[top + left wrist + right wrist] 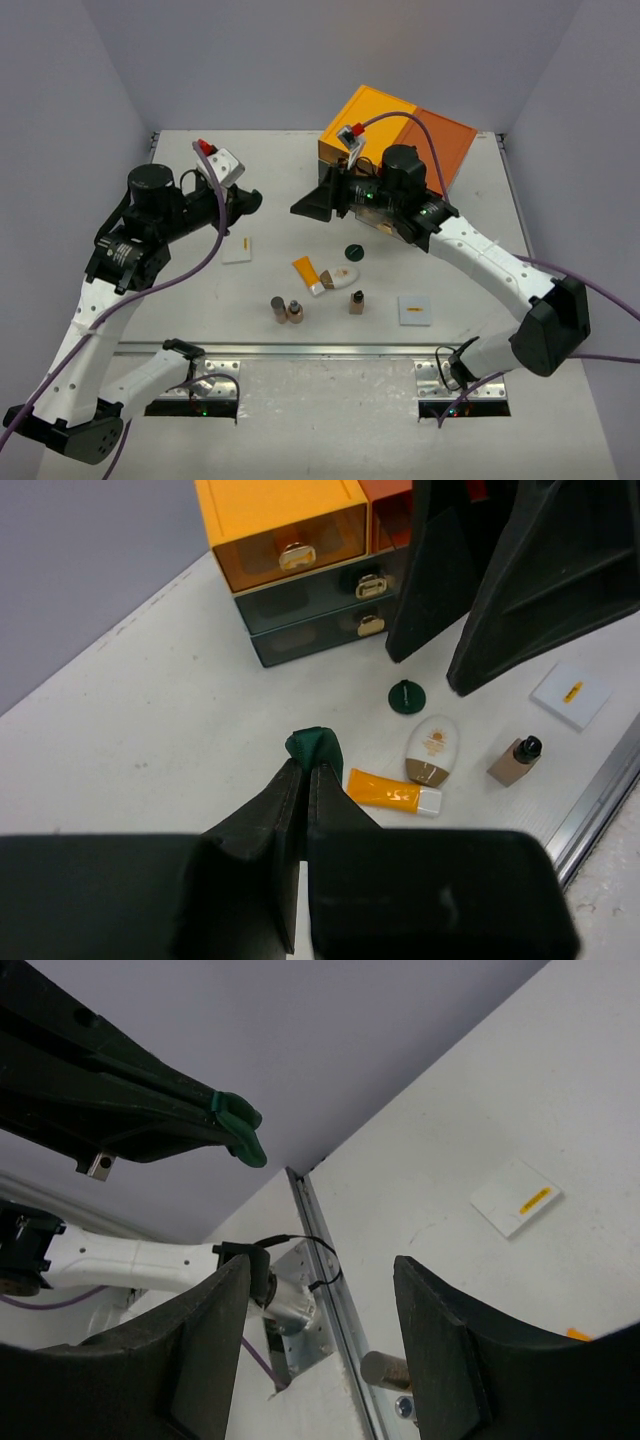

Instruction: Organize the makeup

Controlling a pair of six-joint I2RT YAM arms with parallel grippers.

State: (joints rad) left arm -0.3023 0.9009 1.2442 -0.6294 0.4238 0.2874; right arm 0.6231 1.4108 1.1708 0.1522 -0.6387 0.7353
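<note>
You're pinching a dark green disc [315, 748] at the very tips of the left gripper [305, 778] (looking easy to drop). The right gripper [320, 1290] is hovering close by, spread and empty, risking a clash.

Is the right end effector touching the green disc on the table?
Apart. The top view shows a strip of bare table between the right end effector and the green disc.
</note>
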